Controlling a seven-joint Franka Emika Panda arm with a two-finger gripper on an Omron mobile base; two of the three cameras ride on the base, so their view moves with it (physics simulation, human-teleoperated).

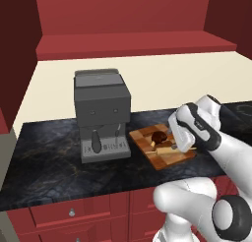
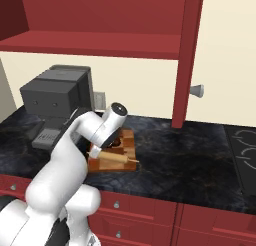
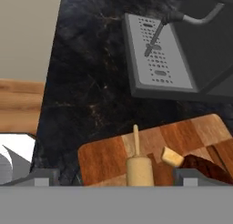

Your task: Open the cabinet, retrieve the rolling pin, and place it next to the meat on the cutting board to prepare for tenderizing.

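Wooden rolling pin (image 3: 139, 167) lies on the checkered cutting board (image 3: 103, 157) at lower centre of the hand view, just beside the meat (image 3: 203, 166). Gripper (image 3: 116, 176) jaws stand spread, pinching nothing. Dark counter (image 3: 86, 86) lies bare at upper left; the coffee machine (image 1: 101, 113) crowds the board's far edge

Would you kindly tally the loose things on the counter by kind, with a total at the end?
Coffee machine: 1
Cutting board: 1
Rolling pin: 1
Meat: 1
Yellow block: 1
Total: 5
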